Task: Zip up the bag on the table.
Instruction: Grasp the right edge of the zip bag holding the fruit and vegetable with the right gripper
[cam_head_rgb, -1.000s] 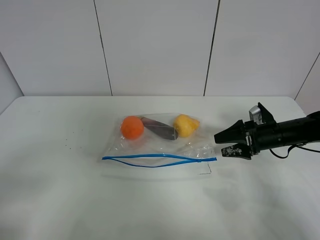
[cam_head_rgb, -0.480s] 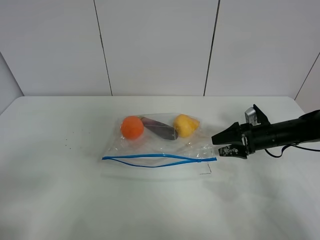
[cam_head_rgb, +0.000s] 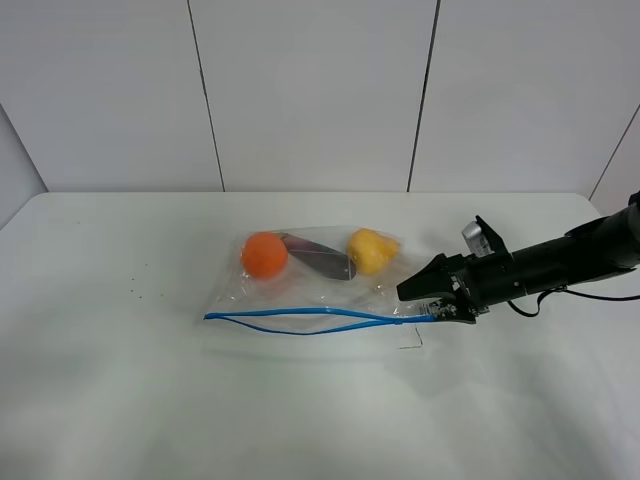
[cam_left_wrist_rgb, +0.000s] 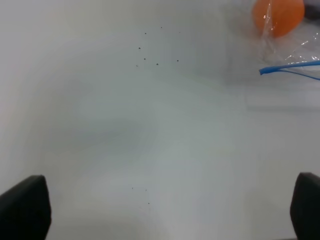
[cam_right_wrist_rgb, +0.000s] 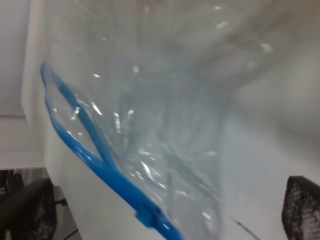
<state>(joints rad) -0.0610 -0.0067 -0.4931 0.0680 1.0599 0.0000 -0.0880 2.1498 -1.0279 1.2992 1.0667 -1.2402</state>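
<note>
The right claw (cam_head_rgb: 420, 303), jaws wide at the 3 o'clock end of the blue zipper (cam_head_rgb: 300, 318), wants to close squarely on the slider (cam_right_wrist_rgb: 147, 216) and pull level towards 9 o'clock across the bag (cam_head_rgb: 320, 285) lying mid-surface (cam_head_rgb: 150, 400), its arm stretched low and nearly flat from 3 o'clock.

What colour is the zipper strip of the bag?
Blue. The zipper strip shows best in the right wrist view.

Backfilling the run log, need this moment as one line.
phase: reach | right gripper: open, at right end of blue zipper strip | left gripper: open, above table, off the bag | bag: unzipped
</note>
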